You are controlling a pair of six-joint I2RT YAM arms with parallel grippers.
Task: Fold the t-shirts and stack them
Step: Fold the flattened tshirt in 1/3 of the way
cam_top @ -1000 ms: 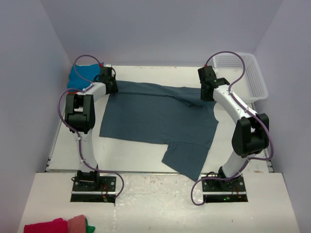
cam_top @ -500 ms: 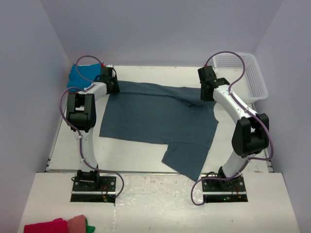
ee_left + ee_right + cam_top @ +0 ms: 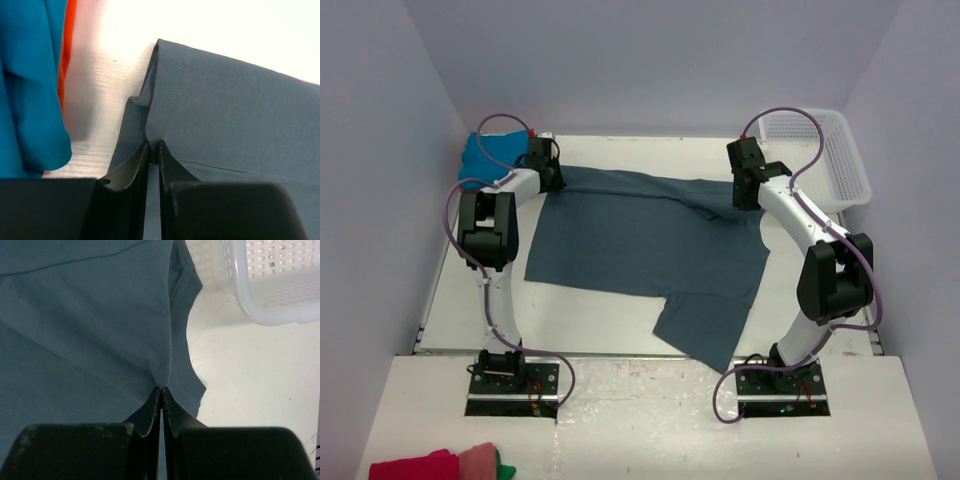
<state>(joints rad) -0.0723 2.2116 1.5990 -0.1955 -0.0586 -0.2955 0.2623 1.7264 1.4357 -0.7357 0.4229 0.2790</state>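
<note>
Slate-blue t-shirt (image 3: 640, 240) held along far edge.
Left end effector (image 3: 152, 147) and right end effector (image 3: 161, 391) are clenched on hems; cloth is judged limp, light.

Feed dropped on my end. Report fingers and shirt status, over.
Left fingers shut on slate-blue t-shirt, far-left corner. Right fingers shut on its far-right edge. Shirt spread mostly flat. Turquoise t-shirt close beside left fingers.

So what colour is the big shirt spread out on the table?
The big shirt is plain dusty slate-blue; the top view shows it best.
</note>
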